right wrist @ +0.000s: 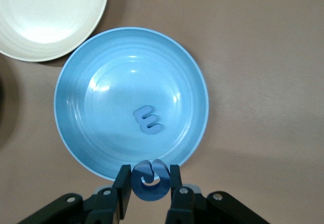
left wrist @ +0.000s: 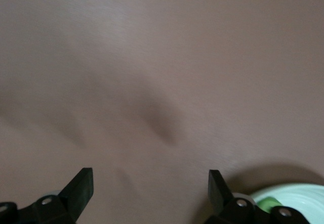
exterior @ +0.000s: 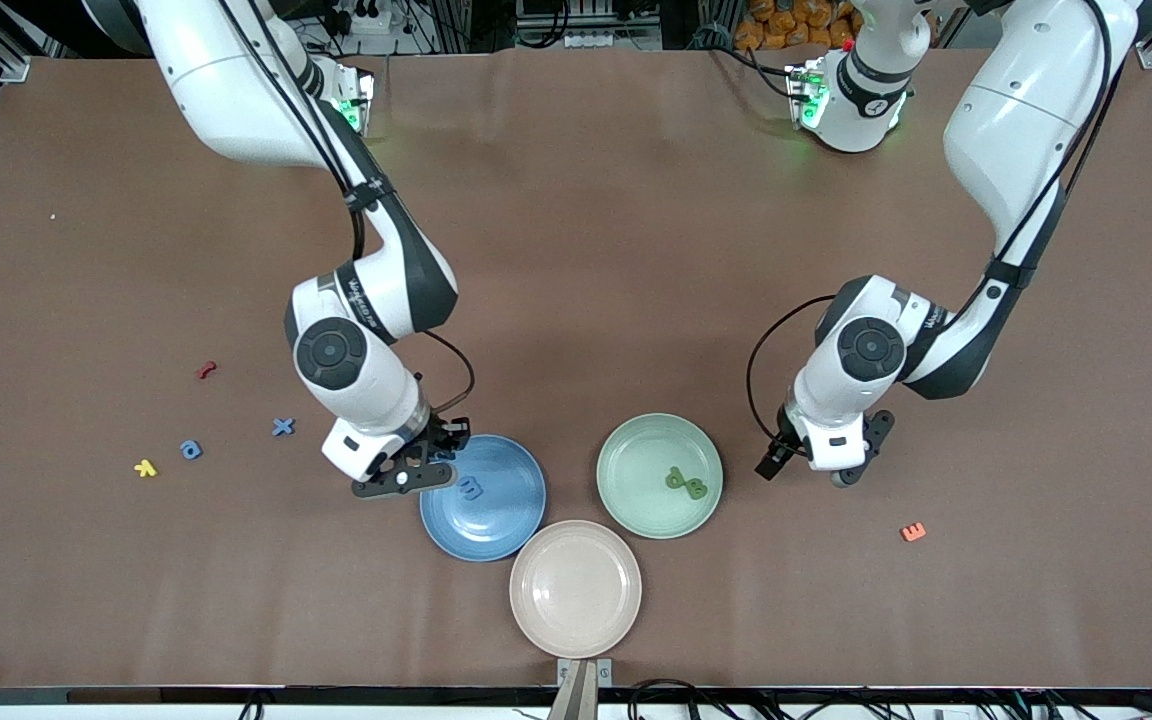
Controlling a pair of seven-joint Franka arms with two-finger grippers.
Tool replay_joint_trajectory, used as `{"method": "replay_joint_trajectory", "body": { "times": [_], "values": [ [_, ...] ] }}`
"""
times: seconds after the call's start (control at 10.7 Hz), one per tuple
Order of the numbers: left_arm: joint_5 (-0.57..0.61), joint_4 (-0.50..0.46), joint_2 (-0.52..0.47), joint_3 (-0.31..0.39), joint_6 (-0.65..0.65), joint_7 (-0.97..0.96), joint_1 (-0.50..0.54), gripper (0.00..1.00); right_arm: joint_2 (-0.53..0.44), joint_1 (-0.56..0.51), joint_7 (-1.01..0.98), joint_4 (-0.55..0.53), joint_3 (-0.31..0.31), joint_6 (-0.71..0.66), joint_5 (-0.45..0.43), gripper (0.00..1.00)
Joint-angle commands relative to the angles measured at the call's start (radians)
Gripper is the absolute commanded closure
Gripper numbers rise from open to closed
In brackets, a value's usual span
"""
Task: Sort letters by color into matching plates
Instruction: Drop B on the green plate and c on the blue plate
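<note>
Blue comes first: your blue plate (exterior: 496, 520) has 1 blue letter (exterior: 472, 488) in it, and your right gripper (right wrist: 150, 183) is squeezing another blue letter (right wrist: 150, 180) just over that plate's rim. You need to drop it in. The green plate (exterior: 636, 500) holds 2 green letters (exterior: 687, 483). Your left gripper (exterior: 816, 470) is wide open and holds nothing, over the table beside the green plate. The beige plate (exterior: 576, 625) has nothing in it. On the table you have 2 more blue letters (exterior: 283, 427), a red one (exterior: 206, 370), a yellow one (exterior: 145, 467) and an orange one (exterior: 913, 532) left.
</note>
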Motion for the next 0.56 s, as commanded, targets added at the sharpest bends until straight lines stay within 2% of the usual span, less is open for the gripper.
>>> {"method": "replay_joint_trajectory", "body": {
  "times": [0.0,0.19,0.28,0.38,0.47],
  "values": [
    [0.023,-0.136,-0.075,-0.003,-0.01,0.088,0.033,0.0,0.061,0.031,0.014,0.047,-0.007,0.056,0.016,0.79],
    [0.024,-0.206,-0.11,-0.006,-0.01,0.227,0.07,0.0,0.087,0.042,0.014,0.049,-0.006,0.103,0.016,0.77],
    [0.024,-0.245,-0.135,-0.006,-0.01,0.305,0.076,0.0,0.09,0.042,0.015,0.049,-0.007,0.107,0.016,0.66],
    [0.024,-0.289,-0.162,-0.006,-0.009,0.398,0.092,0.0,0.09,0.036,0.014,0.047,-0.007,0.105,0.016,0.28],
    [0.024,-0.33,-0.193,-0.007,-0.009,0.466,0.105,0.0,0.09,0.034,0.014,0.047,-0.007,0.105,0.017,0.06]
  ]
}}
